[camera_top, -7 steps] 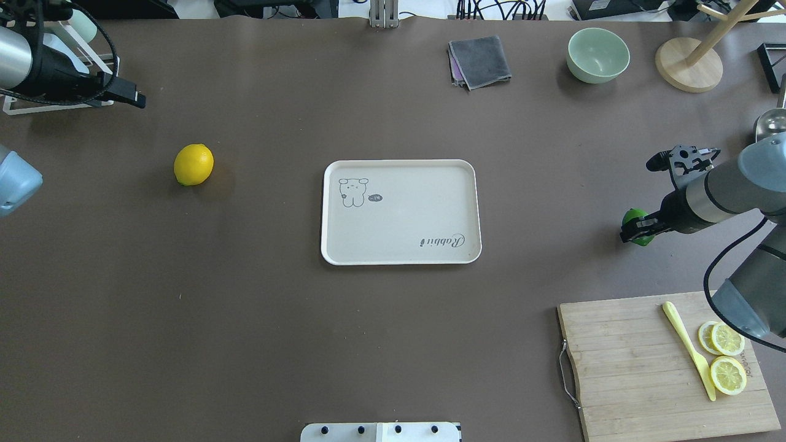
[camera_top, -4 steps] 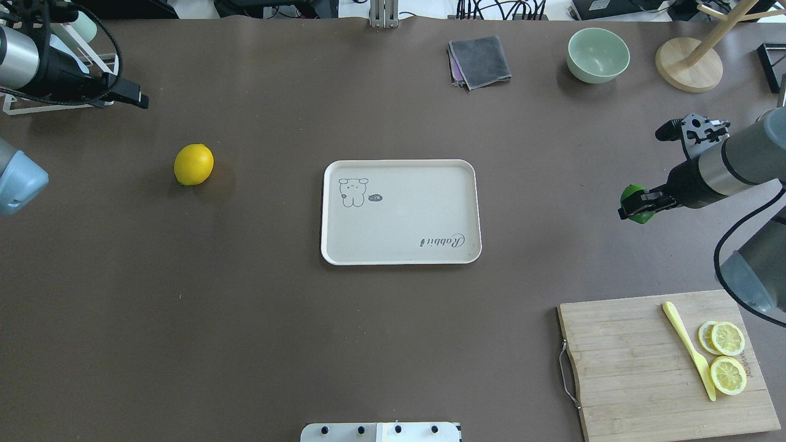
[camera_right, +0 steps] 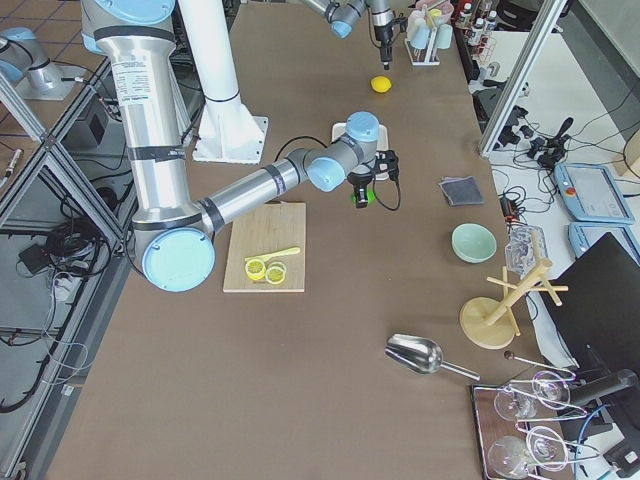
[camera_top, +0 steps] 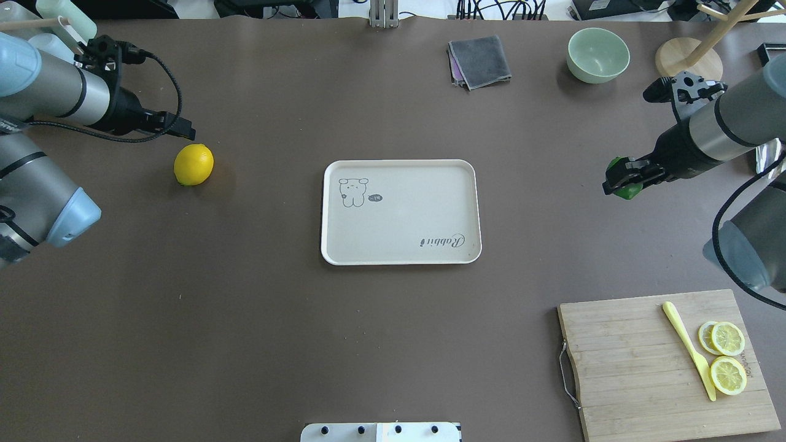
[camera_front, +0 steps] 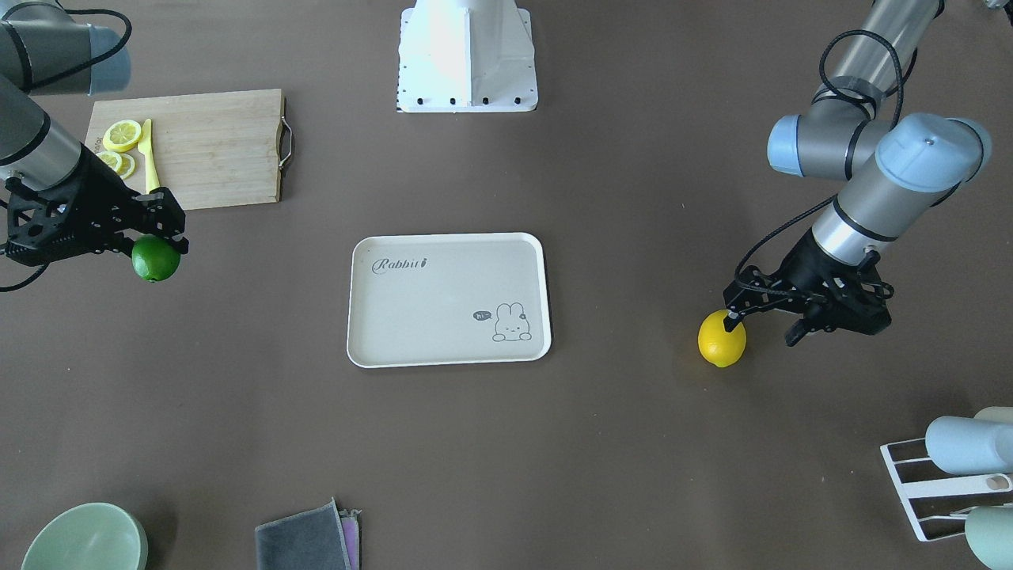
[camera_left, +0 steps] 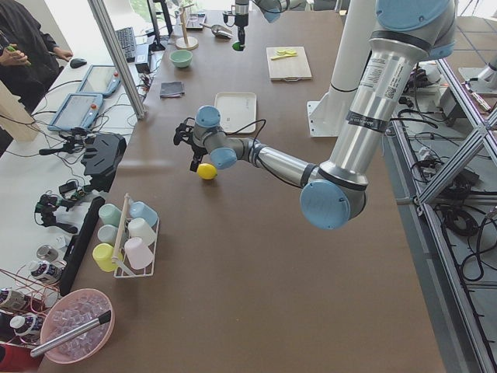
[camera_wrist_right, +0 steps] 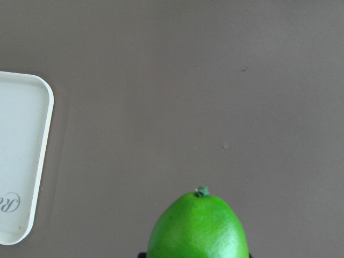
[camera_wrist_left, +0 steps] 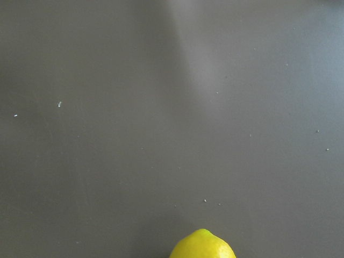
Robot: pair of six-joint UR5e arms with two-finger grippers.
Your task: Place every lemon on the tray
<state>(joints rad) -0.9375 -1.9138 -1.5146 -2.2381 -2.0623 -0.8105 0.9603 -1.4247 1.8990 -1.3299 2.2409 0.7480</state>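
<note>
The beige tray (camera_top: 401, 212) with the "Rabbit" script lies mid-table, with nothing on it; it also shows in the front view (camera_front: 447, 301). My right gripper (camera_top: 620, 178) is shut on the green lemon (camera_front: 156, 259) and holds it above the table, to the right of the tray. The right wrist view shows this lemon (camera_wrist_right: 199, 228) and a tray corner (camera_wrist_right: 27, 161). The yellow lemon (camera_top: 193, 164) sits on the table left of the tray. My left gripper (camera_front: 764, 324) is open, just beside and above it. The lemon shows at the bottom of the left wrist view (camera_wrist_left: 202, 244).
A wooden cutting board (camera_top: 632, 362) with lemon slices (camera_top: 727, 359) and a yellow knife (camera_top: 688, 350) lies at the near right. A green bowl (camera_top: 597, 54), a grey cloth (camera_top: 479, 60) and a wooden stand (camera_top: 688, 61) are at the far side. A cup rack (camera_front: 950, 475) stands far left.
My left arm has swung in from the far left corner to the yellow lemon. My right gripper has carried the green lemon farther from the robot and a little toward the tray.
</note>
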